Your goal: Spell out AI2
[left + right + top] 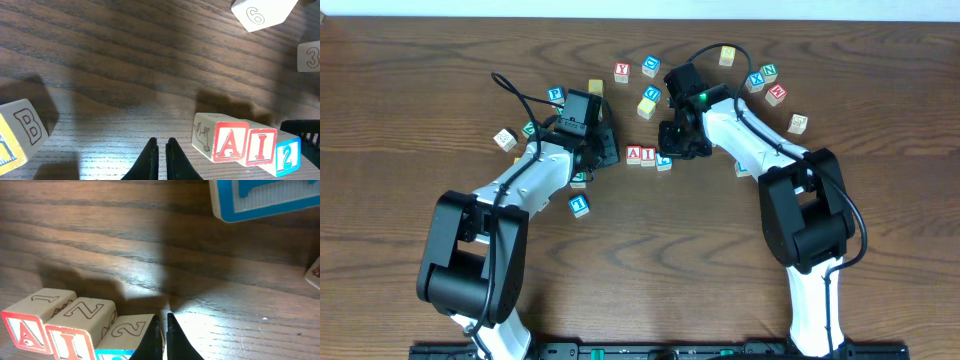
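1. Overhead view: on the dark brown wooden table (880, 60), three small pale wooden cubes lie touching in a row near the middle. They are the red-framed A cube (634, 154), the red-framed I cube (648, 155) and the blue-framed 2 cube (664, 161), which sits slightly out of line. The black left gripper (610, 152) is just beside the A end and the black right gripper (670, 150) is at the 2 end. How their jaws stand cannot be told from up here. More lettered cubes lie scattered around, and a blue-framed 1 cube (579, 205) lies apart beside the left arm.

2. Left wrist view: the left gripper (161, 157) has its dark fingers drawn together with nothing between them, hovering over bare wood. To its right stand the A cube (231, 144), the I cube (260, 147) and the 2 cube (287, 157), reading A, I, 2. A pale B cube (25, 130) sits at the left edge, and a 6 cube (260, 14) lies farther off.

3. Right wrist view: the right gripper (162, 335) is likewise closed and empty, with its tips just beside the 2 cube (125, 332). The I cube (80, 325) and the A cube (25, 320) continue the row leftward.
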You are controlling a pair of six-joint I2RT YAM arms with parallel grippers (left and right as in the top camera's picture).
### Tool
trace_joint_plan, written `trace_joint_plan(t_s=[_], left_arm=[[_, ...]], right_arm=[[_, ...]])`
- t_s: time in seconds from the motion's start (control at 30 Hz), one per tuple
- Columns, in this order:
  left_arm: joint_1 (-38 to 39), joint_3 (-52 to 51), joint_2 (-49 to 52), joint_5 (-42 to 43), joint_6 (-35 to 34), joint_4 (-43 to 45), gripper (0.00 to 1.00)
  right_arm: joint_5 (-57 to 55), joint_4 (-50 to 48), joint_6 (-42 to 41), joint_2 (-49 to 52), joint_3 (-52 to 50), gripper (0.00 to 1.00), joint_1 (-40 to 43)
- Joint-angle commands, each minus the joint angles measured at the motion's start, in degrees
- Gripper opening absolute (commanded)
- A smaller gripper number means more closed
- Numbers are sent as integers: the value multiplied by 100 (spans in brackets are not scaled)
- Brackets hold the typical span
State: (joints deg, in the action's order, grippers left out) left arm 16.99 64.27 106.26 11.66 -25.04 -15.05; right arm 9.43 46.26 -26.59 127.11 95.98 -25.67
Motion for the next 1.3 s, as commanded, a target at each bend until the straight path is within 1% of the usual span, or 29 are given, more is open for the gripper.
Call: trace_joint_plan(t_s=[0.0, 0.13, 0.43, 0.67, 0.9, 1.27], left_arm=[[-13, -46, 92, -13, 94, -28, 7], [-13, -46, 92, -13, 96, -31, 7], [-13, -46, 92, -15, 96, -28, 7], [-15, -46, 92, -17, 96, -33, 8], [-15, -46, 92, -42, 96, -48, 7], [-15, -46, 92, -39, 96, -50, 7]], right_arm=[[59, -33, -105, 52, -22, 1, -138], [-4, 0, -24, 37, 31, 1, -114], [-63, 702, 295, -177, 350, 2, 11], [-26, 1043, 313, -162, 245, 1, -221], [-79, 984, 306, -162, 245, 1, -437], [-98, 675, 308, -160, 245, 1, -448]])
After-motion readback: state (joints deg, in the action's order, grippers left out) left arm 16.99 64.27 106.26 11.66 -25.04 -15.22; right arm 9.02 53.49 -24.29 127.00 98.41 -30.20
